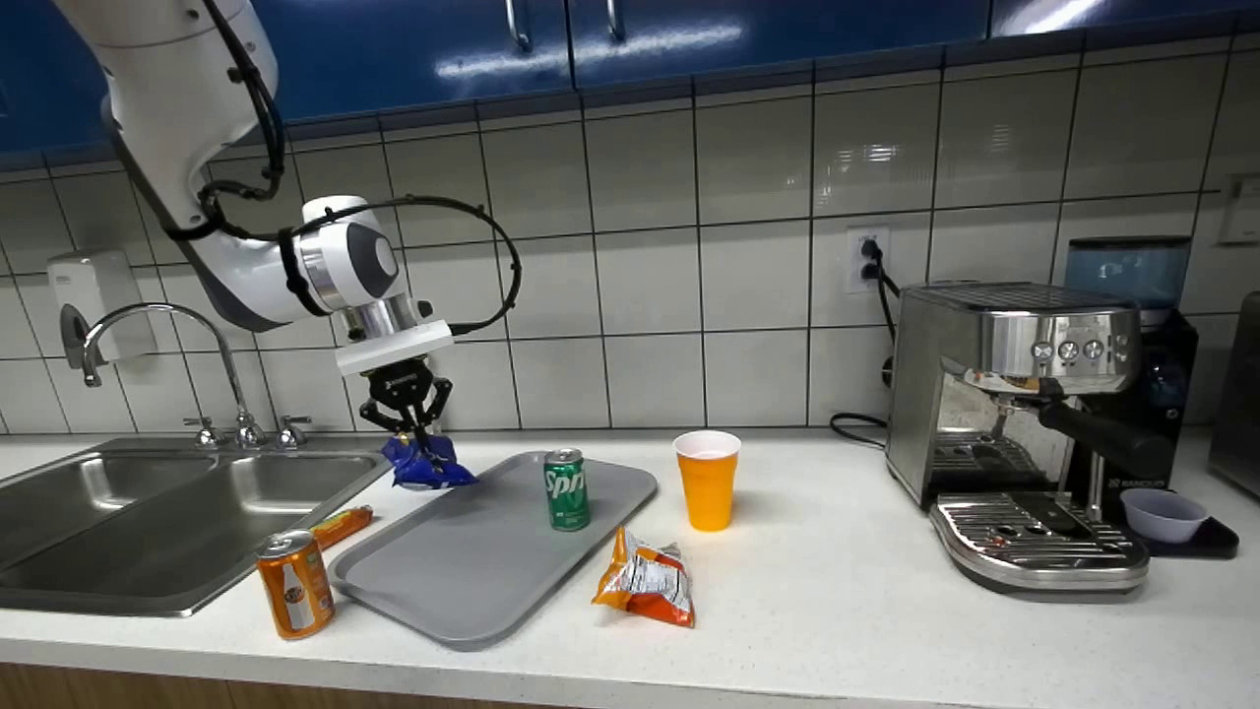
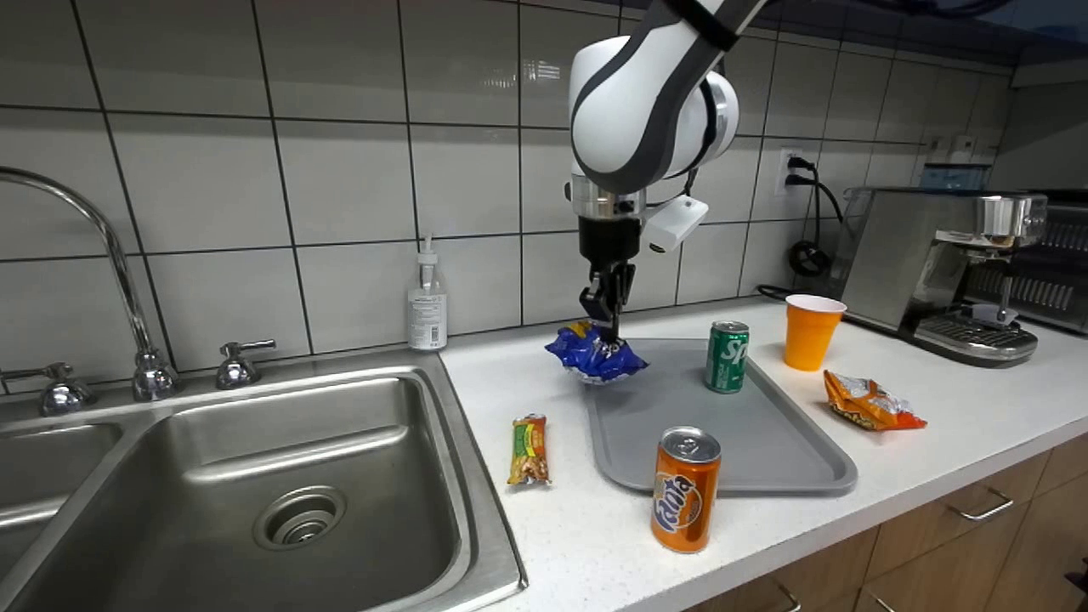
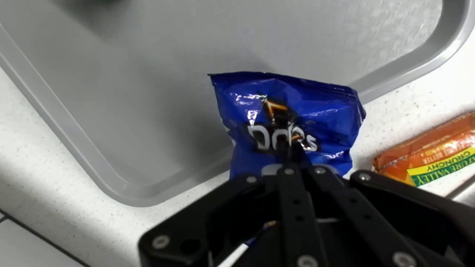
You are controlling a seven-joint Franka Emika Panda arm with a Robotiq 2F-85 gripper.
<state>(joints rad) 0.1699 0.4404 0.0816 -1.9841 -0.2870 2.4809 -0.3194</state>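
In an exterior view, a green can (image 2: pixel 727 357) stands upright on the tray (image 2: pixel 782 476), taking up part of it, right of centre. An orange can (image 2: pixel 684 510) stands at the tray's near edge, low in the frame, and a bar (image 2: pixel 529 450) lies to the left. Near the tray's right side are a cup (image 2: pixel 813 336) and an orange bag (image 2: pixel 867 404); a coffee machine (image 2: pixel 909 255) sits at upper right. The gripper (image 2: pixel 609 333) has its jaws clenched on a blue bag (image 2: pixel 586 361), over the tray's back left corner; whether the bag touches the tray I cannot tell.

In the wrist view the blue bag's white lettering starts "Do" and ends in "s", its middle hidden by the gripper. The bar reads "CRUNCHY" and "VALLEY", upside down. The orange can says "Fanta"; the green one shows "Sp".

The counter (image 2: pixel 586 552) is white and speckled, with wooden drawers (image 2: pixel 935 544) below. A steel sink (image 2: pixel 212 476) fills the lower left, a soap bottle (image 2: pixel 427 310) behind it. The wall (image 2: pixel 340 187) is tiled, and blue cabinets (image 1: pixel 768 39) run along the top in an exterior view.
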